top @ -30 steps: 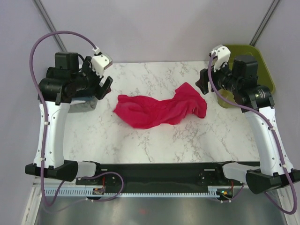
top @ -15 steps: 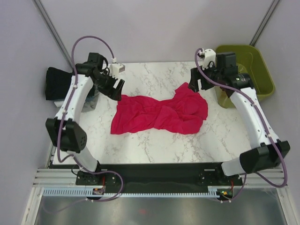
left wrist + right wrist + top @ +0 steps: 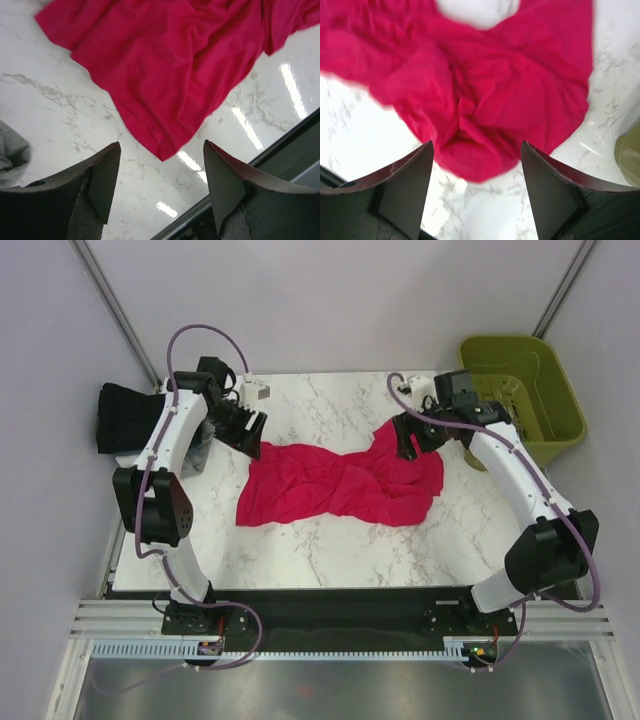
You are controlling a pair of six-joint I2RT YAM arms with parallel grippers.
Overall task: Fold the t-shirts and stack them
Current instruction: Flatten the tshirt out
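Note:
A bright crimson-pink t-shirt [image 3: 340, 485] lies crumpled across the middle of the marble table [image 3: 320, 400]. My left gripper [image 3: 250, 430] hovers open over its far left corner. In the left wrist view the near left corner of the t-shirt [image 3: 165, 65] points down into the gap of the left gripper [image 3: 161, 145], and nothing is held. My right gripper [image 3: 408, 438] stands open over the shirt's far right end. The right wrist view shows the bunched t-shirt [image 3: 485, 100] just beyond the right gripper [image 3: 477, 143], not gripped. A black folded t-shirt [image 3: 125, 415] sits at the far left.
An olive-green basket [image 3: 520, 390] stands off the table's far right corner, close behind the right arm. A bit of grey cloth [image 3: 10, 155] lies at the table's left edge beside the left gripper. The table's dark front rail [image 3: 280, 150] runs in front of the shirt.
Both arms have swung inward and down from the table's sides to the shirt's two far corners. The shirt lies spread wider than a second ago. The left jaws have narrowed a little.

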